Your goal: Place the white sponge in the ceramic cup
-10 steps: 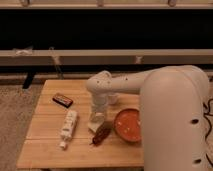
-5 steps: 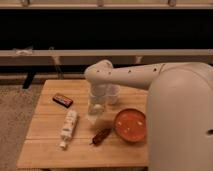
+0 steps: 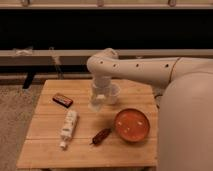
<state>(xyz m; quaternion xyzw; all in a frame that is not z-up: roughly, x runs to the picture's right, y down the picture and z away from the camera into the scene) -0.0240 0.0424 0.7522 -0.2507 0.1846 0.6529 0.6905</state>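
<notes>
My gripper (image 3: 97,101) hangs from the white arm over the middle of the wooden table (image 3: 45,150). It is shut on the white sponge (image 3: 95,105), a small pale block held well above the tabletop. The ceramic cup (image 3: 114,93), small, white and round, stands upright right next to the gripper on its right. The sponge is beside the cup's left side, not over its mouth.
An orange-red bowl (image 3: 132,124) stands at the front right. A white tube-shaped bottle (image 3: 68,125) lies at the front left. A dark reddish object (image 3: 101,135) lies beside the bowl. A dark flat packet (image 3: 62,100) lies at the left. My arm covers the right side.
The gripper has lifted the sponge off the table in front of the cup. It has moved back and up, and is now level with the cup's left side.
</notes>
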